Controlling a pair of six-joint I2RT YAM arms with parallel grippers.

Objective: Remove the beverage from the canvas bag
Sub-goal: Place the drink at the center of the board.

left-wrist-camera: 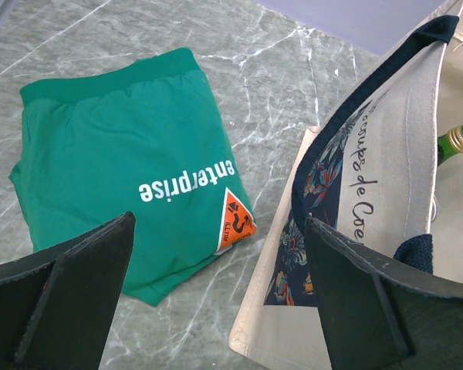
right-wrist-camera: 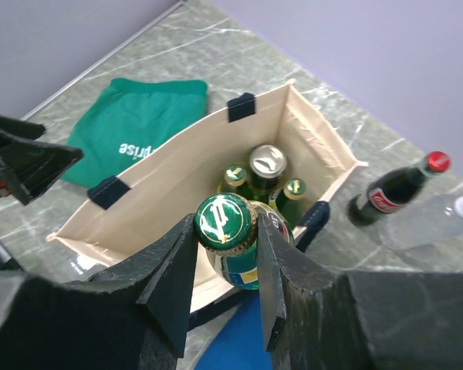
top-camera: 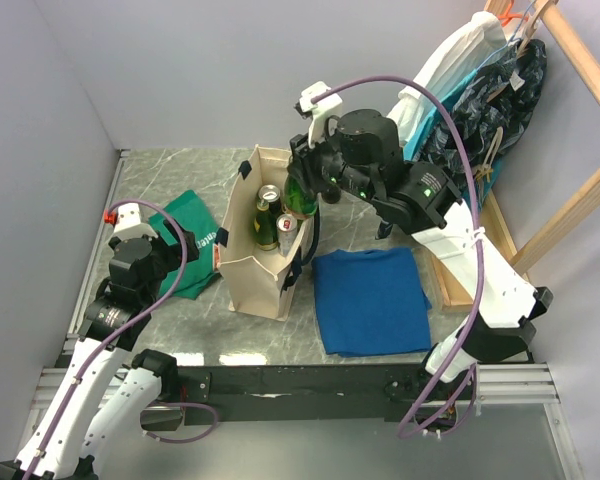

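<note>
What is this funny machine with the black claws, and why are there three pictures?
It is a robot with two arms at a table. One picture looks down from above; the other two come from a camera on each wrist. The right gripper holds a green bottle by its neck at the mouth of the canvas bag, where more bottles and two cans stand. The left gripper is open over a green cloth. A blue cloth lies beside the bag; a cola bottle and a clear bottle are nearby.
</note>
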